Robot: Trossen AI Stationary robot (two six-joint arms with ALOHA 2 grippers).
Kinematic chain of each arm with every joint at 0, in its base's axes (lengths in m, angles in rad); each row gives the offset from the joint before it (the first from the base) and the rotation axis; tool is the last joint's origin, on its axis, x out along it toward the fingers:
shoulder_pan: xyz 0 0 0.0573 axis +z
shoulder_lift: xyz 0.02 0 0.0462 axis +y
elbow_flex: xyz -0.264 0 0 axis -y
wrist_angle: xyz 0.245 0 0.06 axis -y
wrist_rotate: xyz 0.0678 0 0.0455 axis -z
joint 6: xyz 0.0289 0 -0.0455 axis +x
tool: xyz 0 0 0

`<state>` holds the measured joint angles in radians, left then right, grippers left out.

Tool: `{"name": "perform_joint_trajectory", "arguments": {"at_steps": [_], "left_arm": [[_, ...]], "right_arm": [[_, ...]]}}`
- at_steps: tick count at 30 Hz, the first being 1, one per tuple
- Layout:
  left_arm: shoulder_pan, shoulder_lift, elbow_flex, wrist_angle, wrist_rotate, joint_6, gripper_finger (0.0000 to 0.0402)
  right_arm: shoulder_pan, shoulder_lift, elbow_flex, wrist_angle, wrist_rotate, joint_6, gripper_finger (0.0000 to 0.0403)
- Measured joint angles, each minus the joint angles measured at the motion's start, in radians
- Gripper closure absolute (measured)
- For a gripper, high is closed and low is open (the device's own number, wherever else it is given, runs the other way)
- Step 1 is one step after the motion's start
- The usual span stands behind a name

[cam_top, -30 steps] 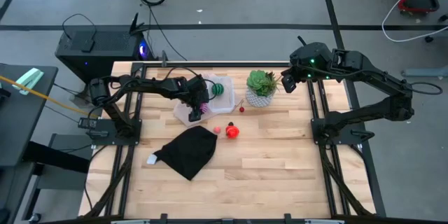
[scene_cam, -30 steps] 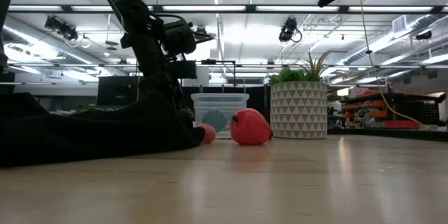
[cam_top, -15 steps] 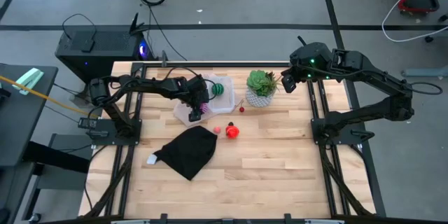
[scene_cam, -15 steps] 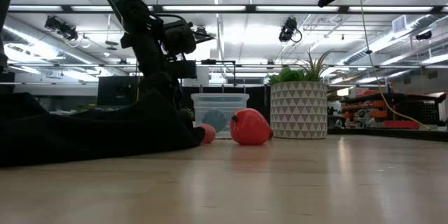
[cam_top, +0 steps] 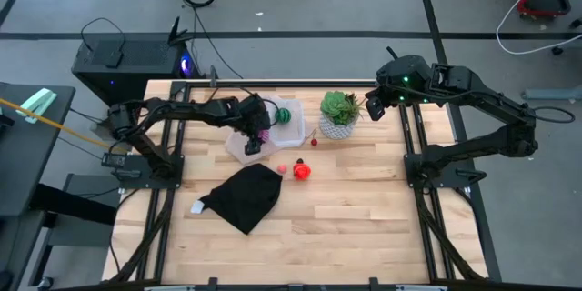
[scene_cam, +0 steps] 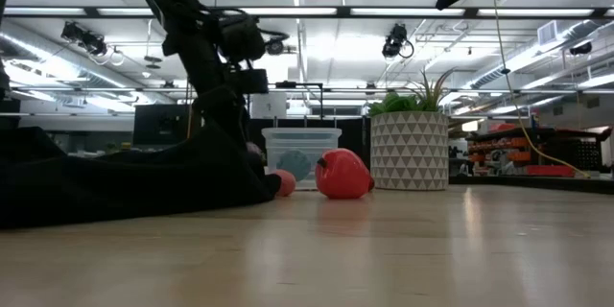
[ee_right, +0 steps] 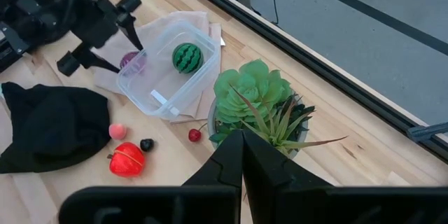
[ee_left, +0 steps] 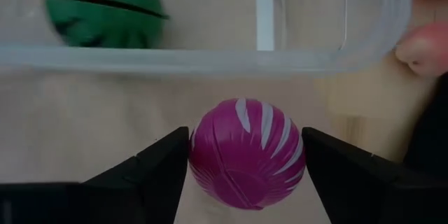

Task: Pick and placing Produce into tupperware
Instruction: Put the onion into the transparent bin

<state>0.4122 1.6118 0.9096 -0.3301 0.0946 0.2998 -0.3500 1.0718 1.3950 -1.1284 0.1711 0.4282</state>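
Magenta against pale plastic sheet: from the high view, the left gripper [cam_top: 255,136] hangs over the near-left edge of the tupperware [cam_top: 284,127], grasping the purple piece [cam_top: 261,132], while the green striped ball [cam_top: 285,114] already sits inside the tub. The right gripper [cam_top: 374,107] waits well apart, raised beyond the succulent [cam_top: 340,106], so the left arm is clearly the nearer one. The red-orange piece [cam_top: 302,171] and a small pink bit [cam_top: 283,169] lie on the wooden surface [cam_top: 364,200] beside the black cloth [cam_top: 244,195].

From the low view, the left arm reaches down behind the cloth, and the tub [scene_cam: 301,156] stands just beyond the red-orange piece [scene_cam: 342,174].

From the left wrist view, the purple piece [ee_left: 245,152] sits clamped between both fingers [ee_left: 150,171], outside the tub; the clear wall [ee_left: 210,59] lies directly ahead, with the striped ball [ee_left: 101,8] past it. The coming move, I judge, is a short carry forward over that wall.

From the right wrist view, the right gripper [ee_right: 243,155] is clenched on nothing, high above the succulent [ee_right: 255,101].
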Motion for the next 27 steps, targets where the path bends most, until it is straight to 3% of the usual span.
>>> {"name": "perform_joint_trajectory", "arguments": {"at_steps": [9, 14, 27], "left_arm": [[0.054, -0.137, 0.0, -0.206, -0.022, 0.026, 0.0125], [0.064, -0.217, 0.013, -0.201, -0.024, 0.034, 0.0125], [0.068, -0.208, 0.293, -0.158, -0.032, 0.032, 0.0132]], "right_arm": [[0.0, 0.0, 0.0, 0.0, 0.0, 0.0, 0.0387], [0.0, 0.0, 0.0, 0.0, 0.0, -0.001, 0.0387], [0.0, 0.0, 0.0, 0.0, 0.0, -0.002, 0.0387]]}}
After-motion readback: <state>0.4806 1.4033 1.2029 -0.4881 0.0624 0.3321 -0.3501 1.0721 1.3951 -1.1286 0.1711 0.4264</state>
